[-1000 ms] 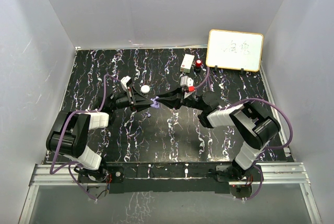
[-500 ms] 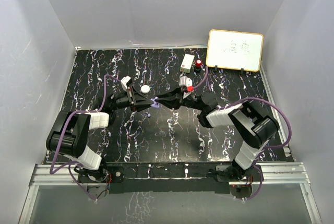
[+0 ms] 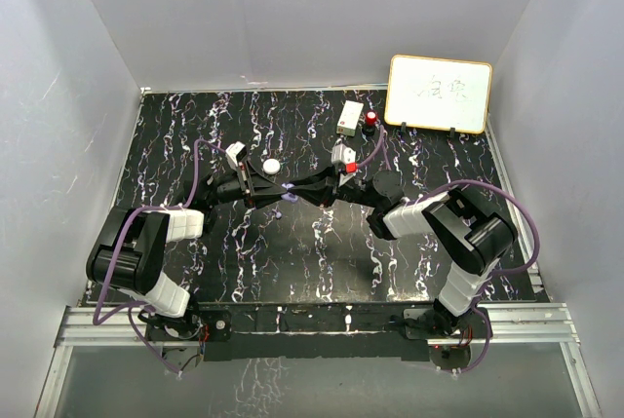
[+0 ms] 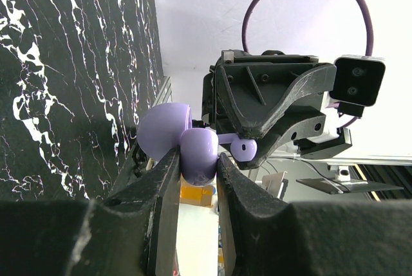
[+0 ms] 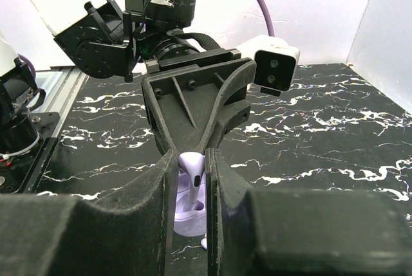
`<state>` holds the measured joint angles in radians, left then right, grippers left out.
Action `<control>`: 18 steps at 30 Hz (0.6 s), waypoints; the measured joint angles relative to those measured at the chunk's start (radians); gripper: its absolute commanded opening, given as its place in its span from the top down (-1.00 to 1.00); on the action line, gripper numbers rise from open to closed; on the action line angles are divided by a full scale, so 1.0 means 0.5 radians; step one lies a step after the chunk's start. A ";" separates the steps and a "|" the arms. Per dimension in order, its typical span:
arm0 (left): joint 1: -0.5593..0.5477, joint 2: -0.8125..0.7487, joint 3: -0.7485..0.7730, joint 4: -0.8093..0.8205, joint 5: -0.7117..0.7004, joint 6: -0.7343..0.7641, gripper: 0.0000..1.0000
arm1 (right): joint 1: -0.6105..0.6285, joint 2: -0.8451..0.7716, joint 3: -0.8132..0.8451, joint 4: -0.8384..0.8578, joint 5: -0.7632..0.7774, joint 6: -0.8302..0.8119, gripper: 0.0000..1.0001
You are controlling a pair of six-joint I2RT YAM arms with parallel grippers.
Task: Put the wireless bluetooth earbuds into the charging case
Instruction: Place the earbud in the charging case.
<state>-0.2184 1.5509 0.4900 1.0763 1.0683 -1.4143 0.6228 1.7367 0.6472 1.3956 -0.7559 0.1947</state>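
My left gripper (image 4: 195, 168) is squeezed shut on the open purple charging case (image 4: 182, 141), in the middle of the top view. My right gripper (image 5: 191, 160) pinches a purple earbud (image 5: 192, 168) right over its hole.

If I push in crooked, the bud may jam, pop out and fall on the table (image 3: 322, 252). The grippers are nose to nose and could bump.

A white round thing (image 3: 271, 166) sits just beside them. The red knob (image 3: 371, 119) and whiteboard (image 3: 439, 94) are upper right.
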 measured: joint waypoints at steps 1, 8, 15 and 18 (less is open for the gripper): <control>0.000 0.000 0.000 0.000 0.000 0.000 1.00 | 0.000 -0.001 0.000 0.000 0.000 -0.002 1.00; 0.000 0.000 0.000 -0.001 -0.005 -0.001 1.00 | 0.000 0.000 0.000 0.000 0.000 -0.007 1.00; 0.000 0.000 0.000 -0.008 -0.011 -0.001 1.00 | 0.000 0.000 0.000 -0.001 0.001 -0.011 1.00; 0.000 0.000 0.000 -0.015 -0.014 -0.002 1.00 | 0.000 0.011 0.000 0.002 0.000 -0.013 1.00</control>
<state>-0.2184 1.5509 0.4900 1.0687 1.0615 -1.4151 0.6228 1.7420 0.6472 1.3968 -0.7559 0.1883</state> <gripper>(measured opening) 0.239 0.183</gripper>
